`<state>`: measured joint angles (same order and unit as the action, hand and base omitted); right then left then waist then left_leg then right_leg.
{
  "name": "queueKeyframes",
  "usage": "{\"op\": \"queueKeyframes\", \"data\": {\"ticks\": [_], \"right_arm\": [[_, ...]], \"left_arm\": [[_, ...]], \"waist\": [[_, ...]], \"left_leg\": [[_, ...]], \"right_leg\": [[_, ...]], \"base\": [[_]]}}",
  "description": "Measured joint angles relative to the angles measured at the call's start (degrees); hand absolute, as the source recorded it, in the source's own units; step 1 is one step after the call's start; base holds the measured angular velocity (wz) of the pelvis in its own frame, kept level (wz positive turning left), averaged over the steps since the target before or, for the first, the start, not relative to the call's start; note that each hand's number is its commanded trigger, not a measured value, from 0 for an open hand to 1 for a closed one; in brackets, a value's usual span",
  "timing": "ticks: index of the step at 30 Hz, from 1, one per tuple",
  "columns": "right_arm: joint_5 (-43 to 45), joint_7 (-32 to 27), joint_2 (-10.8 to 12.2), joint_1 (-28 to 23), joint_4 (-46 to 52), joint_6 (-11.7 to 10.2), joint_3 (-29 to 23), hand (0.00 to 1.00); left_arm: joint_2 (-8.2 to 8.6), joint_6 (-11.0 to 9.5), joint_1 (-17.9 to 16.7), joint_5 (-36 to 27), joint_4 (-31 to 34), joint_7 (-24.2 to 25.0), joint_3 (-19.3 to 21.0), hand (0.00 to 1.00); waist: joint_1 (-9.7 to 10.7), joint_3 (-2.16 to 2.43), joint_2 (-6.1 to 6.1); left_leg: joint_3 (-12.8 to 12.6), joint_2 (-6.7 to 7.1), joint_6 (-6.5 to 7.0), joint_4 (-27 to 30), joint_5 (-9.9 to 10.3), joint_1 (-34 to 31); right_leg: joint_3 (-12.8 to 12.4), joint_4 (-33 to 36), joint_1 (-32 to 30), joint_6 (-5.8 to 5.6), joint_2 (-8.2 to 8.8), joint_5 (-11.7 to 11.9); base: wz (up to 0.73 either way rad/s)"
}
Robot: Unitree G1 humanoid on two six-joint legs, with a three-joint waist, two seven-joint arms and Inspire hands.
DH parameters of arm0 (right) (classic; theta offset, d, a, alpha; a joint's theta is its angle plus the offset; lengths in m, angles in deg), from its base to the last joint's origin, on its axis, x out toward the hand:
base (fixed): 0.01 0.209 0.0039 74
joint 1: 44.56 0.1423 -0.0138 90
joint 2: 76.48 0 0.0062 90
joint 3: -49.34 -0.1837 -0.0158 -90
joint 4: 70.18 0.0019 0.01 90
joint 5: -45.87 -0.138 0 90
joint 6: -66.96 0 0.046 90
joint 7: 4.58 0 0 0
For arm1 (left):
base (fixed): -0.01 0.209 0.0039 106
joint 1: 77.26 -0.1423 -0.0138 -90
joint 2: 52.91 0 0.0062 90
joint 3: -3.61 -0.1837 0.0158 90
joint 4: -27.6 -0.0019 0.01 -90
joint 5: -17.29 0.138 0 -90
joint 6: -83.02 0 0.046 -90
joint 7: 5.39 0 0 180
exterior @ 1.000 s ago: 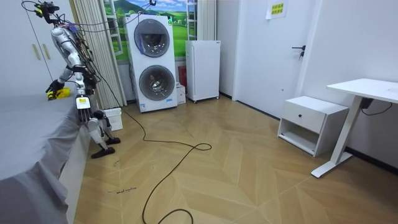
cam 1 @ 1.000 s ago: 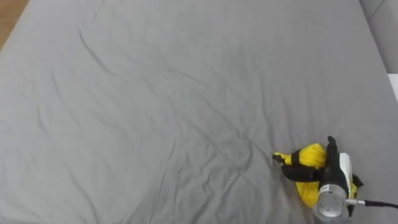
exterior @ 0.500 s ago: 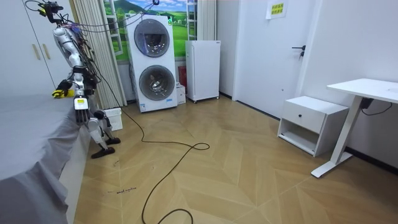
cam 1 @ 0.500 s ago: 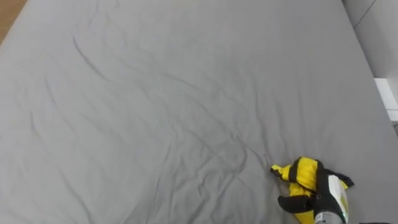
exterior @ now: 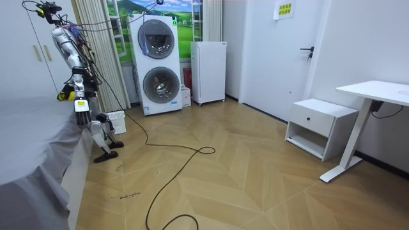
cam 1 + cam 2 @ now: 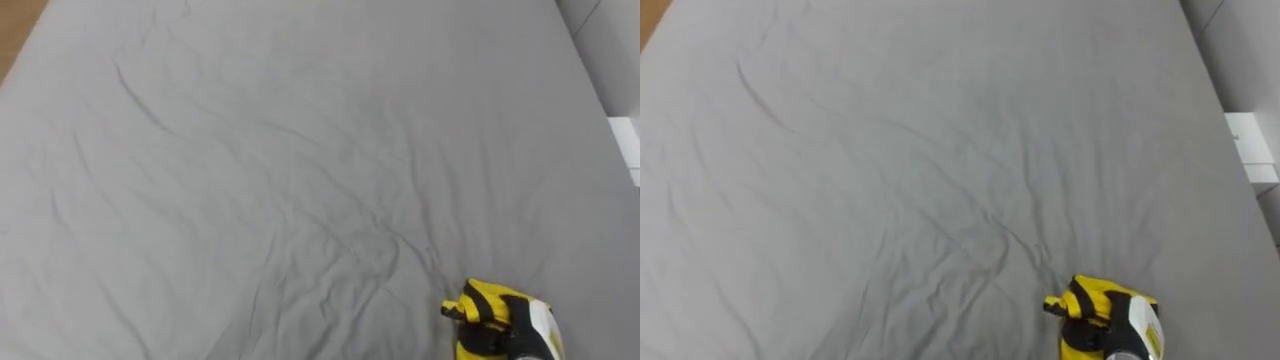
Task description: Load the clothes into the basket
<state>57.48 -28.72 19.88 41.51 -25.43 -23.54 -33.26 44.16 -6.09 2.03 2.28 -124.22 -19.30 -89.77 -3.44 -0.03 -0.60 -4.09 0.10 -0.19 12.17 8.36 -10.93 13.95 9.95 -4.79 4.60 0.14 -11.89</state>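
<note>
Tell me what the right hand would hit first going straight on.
The right hand, curled round the yellow garment, points up-left across the grey sheet. Nothing lies in that line; at most it would meet the sheet itself, though depth is unclear.

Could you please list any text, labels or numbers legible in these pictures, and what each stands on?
None can be read.
Yellow sign on the wall: print too small to read.
Yellow cloth in the right hand: no print visible.
</note>
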Motion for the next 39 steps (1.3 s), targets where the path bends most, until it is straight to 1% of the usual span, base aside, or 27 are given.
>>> {"op": "queueKeyframes", "data": {"ticks": [2,3,5,6,9,10,14,16,17,18,20,21,22,24,25,27,29,31,34,35,37,39], "right_arm": [[0.01,0.87,-0.02,-0.05,1.36,0.59,-0.02,1.00],[0.00,1.51,-0.04,-0.13,2.66,0.76,-0.10,1.00],[0.00,1.87,-0.27,-0.52,6.44,1.13,-0.39,1.00],[0.02,1.88,-0.50,-0.64,9.30,1.24,-0.73,1.00],[0.31,2.52,-1.24,-0.71,14.08,1.25,-2.18,1.00],[0.38,3.01,-1.79,-0.61,15.54,1.32,-2.69,1.00],[0.02,3.36,-2.42,-0.42,19.58,1.44,-4.86,1.00],[-0.17,3.50,-3.25,0.09,19.70,1.40,-5.35,1.00],[-0.31,3.56,-3.34,0.10,19.80,1.40,-5.78,1.00],[-0.55,3.66,-3.52,0.10,20.13,1.41,-6.81,1.00],[-1.31,3.64,-3.69,0.07,20.29,1.45,-8.51,1.00],[-1.78,3.56,-3.74,0.00,20.29,1.83,-9.58,1.00],[-2.12,3.55,-3.74,-0.09,20.28,1.95,-10.57,1.00],[-2.60,3.60,-3.74,-0.15,20.28,2.11,-11.89,1.00],[-2.89,3.61,-3.74,-0.16,20.26,2.43,-12.72,1.00],[-3.07,3.56,-3.81,-0.18,20.17,2.55,-14.02,1.00],[-3.07,3.57,-3.87,-0.38,19.61,2.63,-15.13,1.00],[-3.10,3.57,-3.86,-2.12,19.15,2.84,-16.26,1.00],[-4.56,3.59,-3.77,-4.63,18.12,3.17,-17.49,1.00],[-4.69,3.57,-3.78,-4.89,17.55,3.17,-17.82,1.00],[-5.30,3.13,-3.78,-5.71,16.39,3.27,-18.47,1.00],[-5.60,2.76,-3.78,-5.29,14.21,2.91,-18.63,1.00]], "left_arm": [[0.01,0.03,-0.15,0.36,0.20,0.00,0.43,0.00],[0.00,0.04,-0.37,0.50,0.46,0.01,1.04,0.00],[-0.01,0.08,-0.65,0.52,1.73,0.01,2.06,0.00],[-0.02,0.09,-0.88,0.58,3.11,0.01,2.58,0.00],[0.03,0.11,-1.34,1.69,5.64,0.64,3.44,0.00],[0.08,0.51,-1.61,2.27,5.53,0.95,3.76,0.00],[0.22,0.53,-3.05,2.36,5.72,1.04,5.28,0.00],[0.31,0.67,-3.28,2.24,5.71,0.87,5.50,0.00],[0.41,0.80,-3.30,2.29,5.71,0.75,5.49,0.00],[0.60,0.93,-3.23,2.31,5.71,0.63,5.50,0.00],[0.59,1.28,-3.35,2.28,5.71,0.65,5.59,0.00],[0.56,1.62,-3.49,2.29,5.67,0.76,5.74,0.00],[0.56,2.06,-3.68,2.35,5.63,1.00,6.06,0.00],[0.56,2.52,-4.27,2.38,5.64,1.35,7.52,0.00],[0.32,2.62,-4.81,2.39,5.68,1.68,7.80,0.00],[0.02,3.00,-5.10,2.42,5.81,1.87,7.72,0.00],[-0.09,3.98,-5.10,3.64,6.02,1.91,7.80,0.00],[-0.27,5.25,-5.12,5.84,6.28,2.04,7.83,0.00],[-0.44,6.08,-5.37,6.76,6.12,2.21,7.97,0.00],[-0.46,6.16,-5.41,7.11,5.99,2.21,7.97,0.00],[-0.56,6.35,-5.46,8.50,5.55,2.20,8.13,0.00],[-0.76,6.42,-5.41,8.88,5.14,2.24,8.45,0.00]], "waist": [[0.12,-0.13,-0.36],[0.18,-0.27,-0.62],[0.42,-0.24,-0.93],[0.54,-0.34,-1.12],[1.01,-0.29,-1.50],[1.06,-0.29,-1.51],[1.59,-0.37,-1.67],[1.92,-0.36,-1.80],[2.05,-0.33,-1.83],[2.45,-0.36,-1.89],[3.20,-0.44,-2.01],[3.28,-0.39,-2.19],[3.34,-0.44,-2.36],[3.80,-0.53,-2.73],[4.55,-0.31,-3.01],[5.50,-0.28,-3.13],[6.23,-0.26,-3.11],[6.51,-0.23,-3.04],[6.72,-0.27,-3.06],[6.84,-0.28,-3.08],[6.93,-0.32,-3.09],[7.30,-0.35,-3.13]], "left_leg": [[-0.42,0.00,-0.08,-0.93,-0.06,1.25],[-0.43,0.00,-0.08,-1.21,-0.06,2.07],[-0.49,0.00,-0.08,-1.66,-0.06,2.80],[-0.51,0.00,-0.08,-1.78,-0.06,3.09],[-0.55,0.02,-0.07,-2.02,-0.06,4.43],[-0.58,0.06,-0.07,-2.35,-0.06,5.29],[-0.75,0.21,-0.06,-2.67,-0.05,7.42],[-0.76,0.33,-0.04,-2.71,-0.04,8.76],[-0.68,0.38,-0.04,-2.71,-0.04,8.88],[-0.68,0.49,-0.04,-2.71,-0.05,9.05],[-0.86,0.61,0.14,-2.73,-0.15,9.57],[-1.40,0.64,0.14,-2.73,-0.16,10.07],[-1.96,0.58,0.15,-2.72,-0.16,10.66],[-2.62,0.54,0.15,-2.70,-0.15,11.41],[-3.19,0.49,0.17,-2.64,-0.14,11.63],[-3.44,0.46,0.33,-2.57,-0.04,11.64],[-3.51,0.49,0.42,-2.55,0.01,11.64],[-4.19,0.45,0.65,-2.53,0.15,11.73],[-5.56,0.41,0.66,-2.61,0.16,12.02],[-5.87,0.39,0.66,-2.64,0.17,12.02],[-7.64,0.10,0.66,-2.66,0.17,11.49],[-8.39,-0.13,0.66,-2.66,0.17,11.03]], "right_leg": [[0.03,-0.03,0.95,0.00,0.01,0.00],[0.38,-0.08,1.71,0.00,0.01,0.00],[0.29,-0.08,2.19,-0.01,0.02,0.00],[0.28,-0.11,2.40,-0.02,0.02,0.01],[0.20,-0.20,3.71,-0.22,0.04,0.13],[0.13,-0.18,4.33,-0.22,0.08,0.13],[-1.00,-0.25,5.88,-0.43,0.19,0.02],[-1.52,-0.32,6.95,-0.63,0.31,-0.11],[-1.80,-0.31,7.06,-0.73,0.32,-0.17],[-2.65,-0.33,7.22,-0.82,0.33,-0.25],[-3.28,-0.44,7.82,-0.89,0.41,-0.35],[-4.56,-0.40,7.99,-0.88,0.36,-0.57],[-5.26,-0.27,8.20,-0.90,0.37,-0.59],[-5.85,-0.24,8.70,-0.93,0.38,-0.60],[-5.98,-0.24,8.90,-0.97,0.41,-0.61],[-6.16,-0.21,8.85,-1.10,0.37,-0.56],[-6.43,-0.17,8.72,-1.22,0.37,-0.49],[-6.70,-0.15,8.60,-1.29,0.44,-0.45],[-7.52,-0.20,8.62,-1.35,0.51,-0.41],[-7.74,-0.19,8.53,-1.35,0.51,-0.41],[-9.04,0.15,7.29,-1.35,0.35,-0.36],[-9.68,0.72,6.22,-1.31,0.23,-0.32]], "base": [[-0.11],[-0.08],[-0.02],[0.00],[0.00],[0.00],[-0.06],[-0.10],[0.00],[0.00],[-0.09],[-0.25],[-0.29],[-0.19],[-0.08],[-0.02],[-0.05],[-0.09],[-0.14],[-0.18],[-0.28],[-0.22]]}}
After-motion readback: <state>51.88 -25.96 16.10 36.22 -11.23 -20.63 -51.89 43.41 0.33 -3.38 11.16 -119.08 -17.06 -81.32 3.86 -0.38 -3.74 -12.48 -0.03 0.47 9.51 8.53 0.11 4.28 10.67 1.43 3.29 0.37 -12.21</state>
